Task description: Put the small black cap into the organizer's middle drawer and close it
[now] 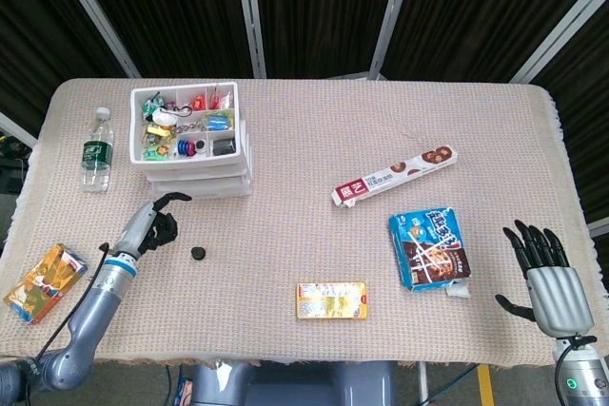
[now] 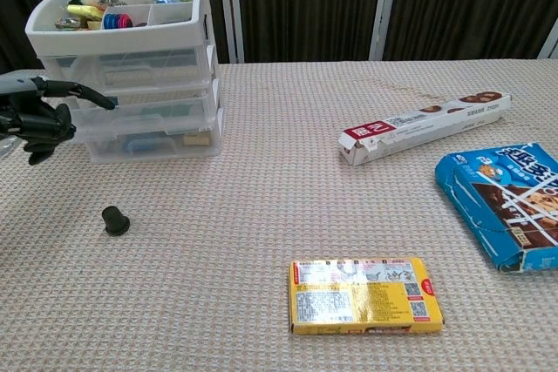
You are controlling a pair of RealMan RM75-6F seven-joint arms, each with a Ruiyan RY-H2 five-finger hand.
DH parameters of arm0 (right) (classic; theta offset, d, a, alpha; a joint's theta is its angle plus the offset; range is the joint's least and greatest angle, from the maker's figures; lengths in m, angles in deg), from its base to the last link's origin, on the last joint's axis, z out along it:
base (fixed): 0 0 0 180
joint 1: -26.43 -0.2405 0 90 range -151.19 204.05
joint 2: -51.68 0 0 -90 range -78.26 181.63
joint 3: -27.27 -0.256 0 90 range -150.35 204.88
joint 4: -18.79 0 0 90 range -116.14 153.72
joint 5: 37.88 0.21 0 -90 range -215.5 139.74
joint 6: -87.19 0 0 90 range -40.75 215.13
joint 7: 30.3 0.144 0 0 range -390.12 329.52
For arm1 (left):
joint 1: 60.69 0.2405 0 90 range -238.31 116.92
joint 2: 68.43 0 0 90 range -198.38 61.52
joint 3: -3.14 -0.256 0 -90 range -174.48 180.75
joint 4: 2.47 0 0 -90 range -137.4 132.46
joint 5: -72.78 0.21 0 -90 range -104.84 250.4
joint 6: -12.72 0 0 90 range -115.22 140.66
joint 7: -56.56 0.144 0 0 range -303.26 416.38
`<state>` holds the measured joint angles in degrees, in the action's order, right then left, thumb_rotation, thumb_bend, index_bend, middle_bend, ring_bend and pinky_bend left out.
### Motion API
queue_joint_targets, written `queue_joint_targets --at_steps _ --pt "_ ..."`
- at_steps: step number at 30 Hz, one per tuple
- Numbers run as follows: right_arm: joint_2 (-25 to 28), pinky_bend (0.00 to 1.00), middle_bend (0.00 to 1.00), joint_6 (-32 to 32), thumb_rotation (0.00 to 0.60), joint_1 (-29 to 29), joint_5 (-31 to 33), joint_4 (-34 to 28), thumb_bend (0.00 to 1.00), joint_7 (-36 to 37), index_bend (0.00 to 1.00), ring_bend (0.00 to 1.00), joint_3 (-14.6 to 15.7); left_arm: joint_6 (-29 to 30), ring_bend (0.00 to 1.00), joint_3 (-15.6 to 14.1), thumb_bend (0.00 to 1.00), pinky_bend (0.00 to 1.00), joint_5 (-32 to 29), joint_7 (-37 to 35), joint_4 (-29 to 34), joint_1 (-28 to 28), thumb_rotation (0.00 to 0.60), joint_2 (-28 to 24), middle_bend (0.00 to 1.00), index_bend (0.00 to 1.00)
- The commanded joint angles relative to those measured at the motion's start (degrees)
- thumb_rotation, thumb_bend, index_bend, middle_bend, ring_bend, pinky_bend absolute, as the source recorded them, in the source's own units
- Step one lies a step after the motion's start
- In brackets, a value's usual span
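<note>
On the woven tabletop, the small black cap [image 1: 198, 253] lies untouched, apart from the organizer [image 1: 194, 176], whose middle drawer [image 2: 144, 105] is partly open. Left hand [image 1: 156, 222] hovers empty, fingers curled, one extended; right hand [image 1: 546, 271] waits spread. Placing the cap and closing the drawer apparently remain to do.

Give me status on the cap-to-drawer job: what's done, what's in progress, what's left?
Done: drawer partly opened. The small black plastic cap lies on the woven tablecloth, untouched. The white three-drawer plastic organizer shows its middle drawer pulled partly out. In hand: nothing; the left hand hovers with curled fingers beside the organizer, and the right hand is idle with fingers spread. Left: pick cap, drop in, close.
</note>
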<state>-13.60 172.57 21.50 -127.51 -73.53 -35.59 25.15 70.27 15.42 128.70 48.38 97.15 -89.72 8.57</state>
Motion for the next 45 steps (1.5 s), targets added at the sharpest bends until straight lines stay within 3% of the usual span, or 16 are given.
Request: queue_joint_targets --at_steps 1,6,10,19,26,32,45 --pt "-0.03 0.0 0.0 0.03 0.6 0.02 -0.06 -0.04 0.0 -0.08 0.07 0.0 0.03 9.11 0.87 -2.58 0.97 0.76 4.65 18.78 2.23 -0.07 0.6 -1.47 0.98 0.23" --pt "-0.04 0.0 0.0 0.06 0.6 0.03 -0.26 -0.14 0.0 -0.23 0.07 0.0 0.14 9.59 0.87 -1.8 0.97 0.76 -0.89 28.75 3.83 -2.0 0.6 -2.88 0.99 0.23" --pt "-0.02 0.0 0.0 0.0 0.6 0.05 -0.18 -0.18 0.0 -0.17 0.07 0.0 0.15 7.91 0.87 -0.74 0.97 0.76 -8.73 34.32 4.46 -4.09 0.6 -3.41 0.99 0.23" --pt "0.07 0.0 0.0 -0.17 0.6 0.02 0.11 -0.35 0.0 0.09 0.07 0.0 0.07 5.38 0.87 -0.4 0.98 0.76 -16.95 38.84 0.89 -7.14 0.6 -1.62 0.99 0.24" --pt "0.18 0.0 0.0 -0.26 0.6 0.03 0.17 -0.45 0.0 0.22 0.07 0.0 0.08 3.89 0.87 -0.48 0.98 0.76 -19.44 39.06 -1.51 -8.36 0.6 0.18 0.99 0.26" --pt "0.22 0.0 0.0 -0.24 0.6 0.04 0.16 -0.42 0.0 0.25 0.07 0.0 0.07 3.13 0.87 -0.5 0.98 0.76 -20.56 37.97 -1.38 -8.67 0.6 0.47 0.99 0.34" --pt "0.12 0.0 0.0 -0.09 0.6 0.07 0.04 -0.42 0.0 0.13 0.07 0.0 0.06 4.29 0.87 -2.47 0.98 0.76 -16.31 34.73 3.39 -6.56 0.6 -2.3 0.99 0.38"
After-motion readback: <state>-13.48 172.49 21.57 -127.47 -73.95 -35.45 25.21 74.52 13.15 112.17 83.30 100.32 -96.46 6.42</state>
